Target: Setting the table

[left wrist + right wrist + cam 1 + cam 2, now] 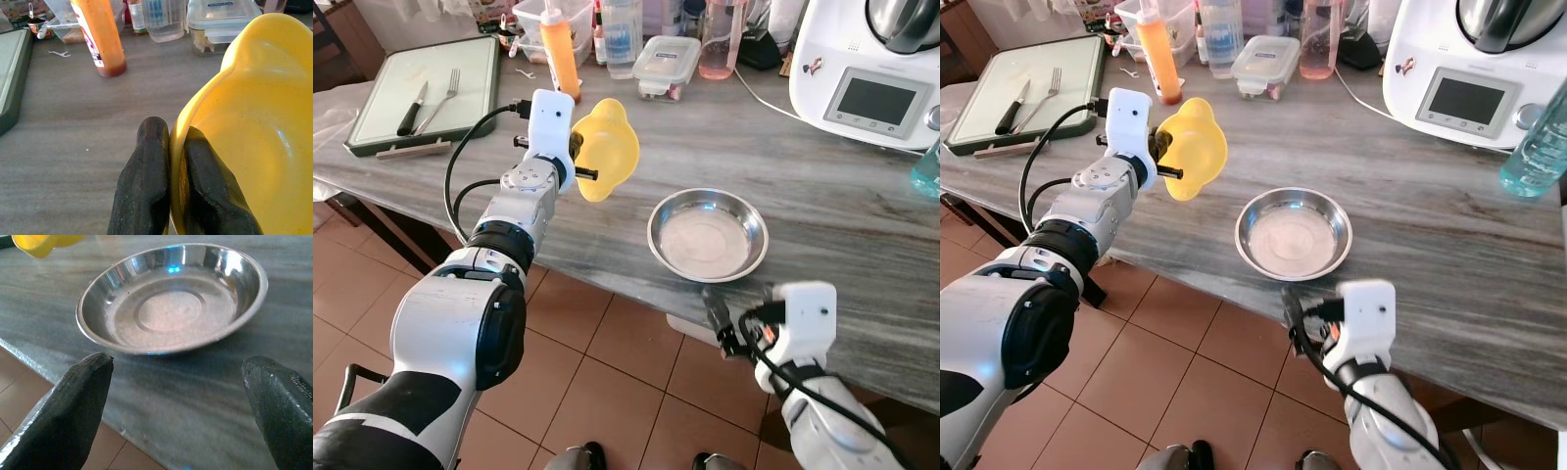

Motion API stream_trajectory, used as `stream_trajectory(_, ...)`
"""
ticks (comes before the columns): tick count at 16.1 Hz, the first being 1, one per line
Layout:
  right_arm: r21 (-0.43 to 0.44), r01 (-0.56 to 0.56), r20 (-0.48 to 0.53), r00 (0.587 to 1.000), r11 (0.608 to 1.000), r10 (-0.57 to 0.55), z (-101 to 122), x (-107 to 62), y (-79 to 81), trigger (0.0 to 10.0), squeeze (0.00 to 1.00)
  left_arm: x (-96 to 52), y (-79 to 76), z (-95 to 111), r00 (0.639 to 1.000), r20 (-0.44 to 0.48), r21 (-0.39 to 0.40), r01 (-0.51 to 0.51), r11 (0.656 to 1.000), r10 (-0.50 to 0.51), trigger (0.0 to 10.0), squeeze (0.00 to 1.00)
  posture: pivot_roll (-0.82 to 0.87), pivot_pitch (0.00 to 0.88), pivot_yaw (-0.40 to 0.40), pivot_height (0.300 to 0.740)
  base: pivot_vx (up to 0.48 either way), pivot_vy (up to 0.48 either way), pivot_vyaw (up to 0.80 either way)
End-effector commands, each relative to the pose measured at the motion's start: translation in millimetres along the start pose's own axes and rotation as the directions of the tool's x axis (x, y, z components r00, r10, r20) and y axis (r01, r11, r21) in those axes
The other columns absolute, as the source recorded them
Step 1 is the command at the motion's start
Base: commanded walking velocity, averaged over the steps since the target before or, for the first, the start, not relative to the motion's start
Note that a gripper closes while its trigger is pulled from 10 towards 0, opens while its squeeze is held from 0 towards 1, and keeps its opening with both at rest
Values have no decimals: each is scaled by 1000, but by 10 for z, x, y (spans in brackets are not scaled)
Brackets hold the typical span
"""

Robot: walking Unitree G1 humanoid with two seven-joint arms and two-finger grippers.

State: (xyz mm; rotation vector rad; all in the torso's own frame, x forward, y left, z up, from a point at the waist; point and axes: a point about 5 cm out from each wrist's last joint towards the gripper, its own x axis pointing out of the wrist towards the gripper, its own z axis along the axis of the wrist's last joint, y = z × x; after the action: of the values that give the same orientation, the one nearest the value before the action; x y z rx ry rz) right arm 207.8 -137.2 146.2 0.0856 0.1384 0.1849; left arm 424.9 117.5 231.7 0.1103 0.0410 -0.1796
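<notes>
A yellow plastic bowl [607,147] hangs tilted above the grey marbled table [822,196], left of centre. My left gripper [171,147] is shut on its rim, one finger inside and one outside. A shallow steel plate [707,235] lies on the table near the front edge, to the right of the bowl. At that edge, just in front of the plate, my right gripper [178,377] stands open with nothing between its fingers. A fork [443,96] and a black-handled knife [411,108] lie on a green tray [372,103] at the far left.
An orange sauce bottle [560,54], a clear lidded container [666,64] and other bottles stand along the back. A white kitchen machine [871,73] fills the back right, with a blue-green bottle [1533,147] beside it. Brown floor tiles lie below the table edge.
</notes>
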Motion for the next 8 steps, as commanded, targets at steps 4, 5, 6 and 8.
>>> stream_trajectory(4,-104,39,217,976,994,-16,290,-69,115,10000,0,25,-66,170,999,39,12,24,1000,-25,10000,0,-96,154,98,740,0,0,0)
stream_trajectory(5,-105,62,243,969,993,-35,323,-88,109,10000,0,30,-106,186,998,40,25,40,999,-41,10000,0,-99,154,99,740,0,0,0)
stream_trajectory(6,-102,77,259,965,992,-48,343,-115,110,10000,0,35,-162,200,997,38,43,63,997,-64,10000,0,-105,155,104,740,0,0,0)
stream_trajectory(8,-99,74,272,961,992,-45,347,-170,153,10000,0,41,-269,174,994,10,69,109,992,-110,10000,0,-114,157,111,740,0,0,0)
